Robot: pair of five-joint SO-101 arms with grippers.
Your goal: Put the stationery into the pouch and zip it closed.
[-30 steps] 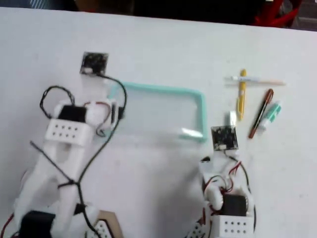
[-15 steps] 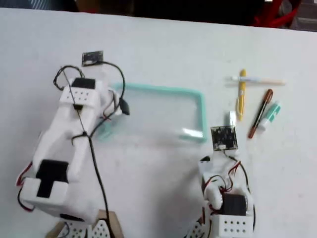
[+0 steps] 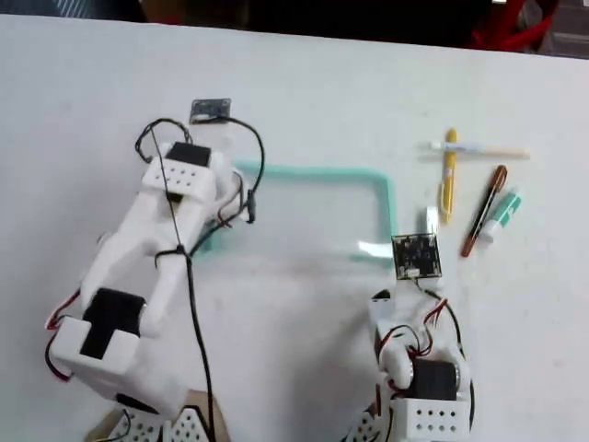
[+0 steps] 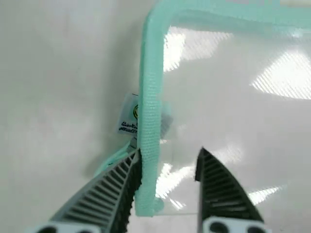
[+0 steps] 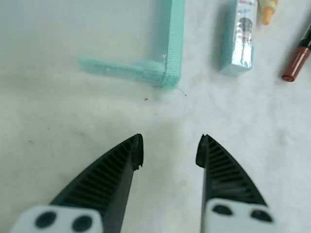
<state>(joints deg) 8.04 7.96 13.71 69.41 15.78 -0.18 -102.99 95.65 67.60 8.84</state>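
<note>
Left claw (image 4: 168, 155) gapes astride the pouch (image 4: 228, 87) edge; right claw (image 5: 170, 141) gapes too.

The pouch (image 3: 313, 212) lies mid-table (image 3: 515, 350); the left gripper (image 4: 167, 167) straddles its left end edge, and the right gripper (image 5: 167, 145) is over bare table just before its near right corner. Right of the pouch, apart from it, a thin stick (image 3: 479, 149) lies across the far end of a long pen (image 3: 448, 175), with a slanted pen (image 3: 485, 210) and a small tube (image 3: 503, 214) side by side farther right.
</note>
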